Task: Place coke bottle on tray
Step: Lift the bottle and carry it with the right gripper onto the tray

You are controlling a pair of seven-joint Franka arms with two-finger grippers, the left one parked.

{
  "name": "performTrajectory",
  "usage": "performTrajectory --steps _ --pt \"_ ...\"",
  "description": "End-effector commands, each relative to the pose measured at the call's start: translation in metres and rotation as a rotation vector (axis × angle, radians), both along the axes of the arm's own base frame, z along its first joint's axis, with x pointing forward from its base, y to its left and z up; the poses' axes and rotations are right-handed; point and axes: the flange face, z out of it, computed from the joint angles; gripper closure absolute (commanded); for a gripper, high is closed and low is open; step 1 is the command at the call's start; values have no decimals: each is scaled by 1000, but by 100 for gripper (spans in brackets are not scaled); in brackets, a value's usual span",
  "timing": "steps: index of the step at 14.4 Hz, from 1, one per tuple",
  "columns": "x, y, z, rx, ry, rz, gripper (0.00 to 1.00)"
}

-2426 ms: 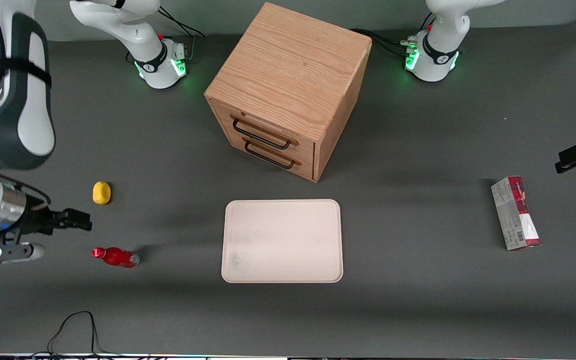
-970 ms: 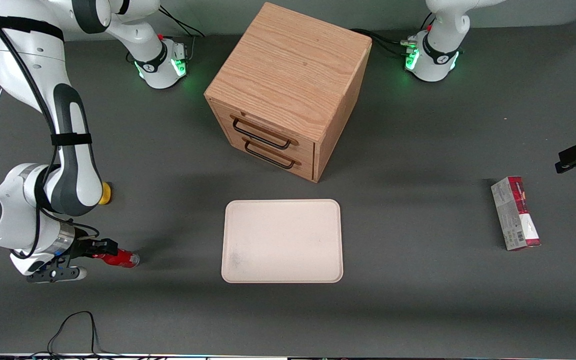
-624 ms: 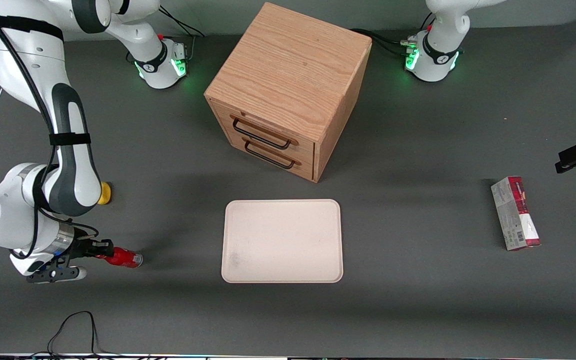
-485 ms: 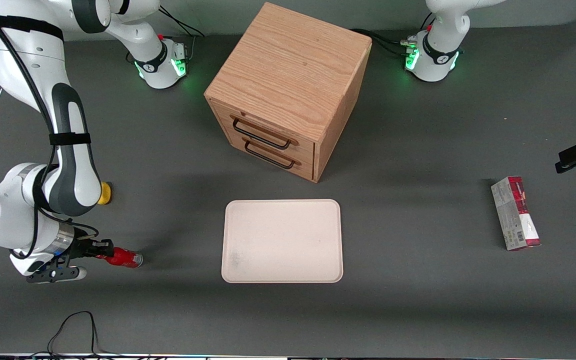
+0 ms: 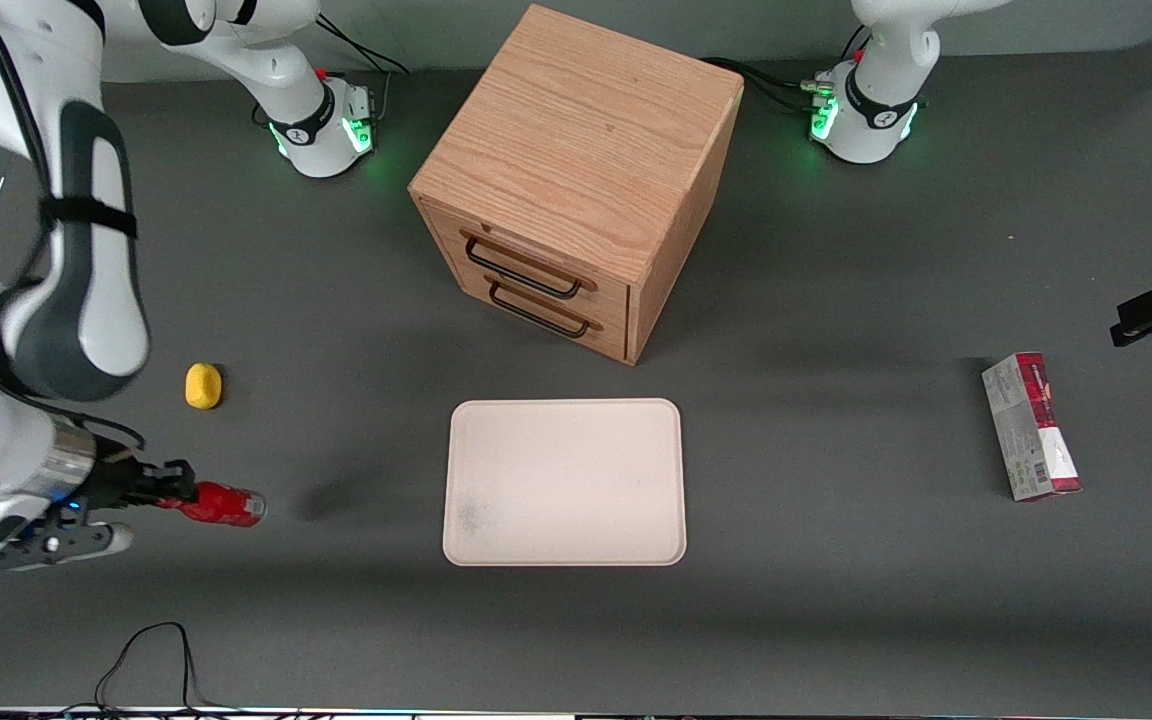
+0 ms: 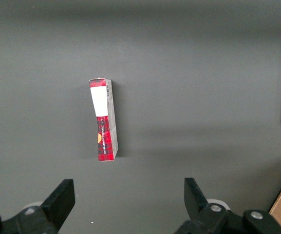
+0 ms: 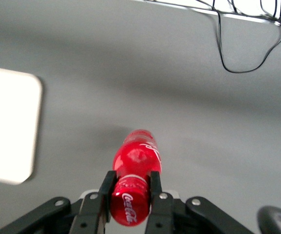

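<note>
The coke bottle is small and all red. My right gripper is shut on its cap end and holds it upright, lifted off the table toward the working arm's end, with its shadow on the table beside it. In the right wrist view the two black fingers clamp the bottle's cap end and the gripper sits around it. The cream-white tray lies flat in front of the drawer cabinet, apart from the bottle; two corners of the tray show in the right wrist view.
A wooden drawer cabinet stands farther from the front camera than the tray. A yellow lump lies near the bottle. A red-and-grey carton lies toward the parked arm's end, also in the left wrist view. A black cable loops at the near edge.
My gripper moved onto the bottle's cap end and shut on it. In the last half second it lifted the bottle and pulled it slightly toward the working arm's end, uncovering the yellow lump.
</note>
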Motion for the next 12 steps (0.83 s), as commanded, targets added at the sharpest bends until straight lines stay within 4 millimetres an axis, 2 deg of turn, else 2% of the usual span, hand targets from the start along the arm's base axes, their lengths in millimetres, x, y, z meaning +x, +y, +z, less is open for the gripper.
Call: performTrajectory --steps 1,3,5,7,8,9,10,12 --pt "-6 37 66 -3 -9 31 100" --pt "-14 74 82 20 -9 37 100" --pt "-23 130 98 10 -43 55 100" --pt "-32 197 92 -2 -75 44 100" --pt "-33 226 85 -2 -106 20 100" --pt "-32 255 67 12 -113 16 100" --pt "-29 273 48 30 -113 18 100" --pt "-15 293 1 32 -125 42 100"
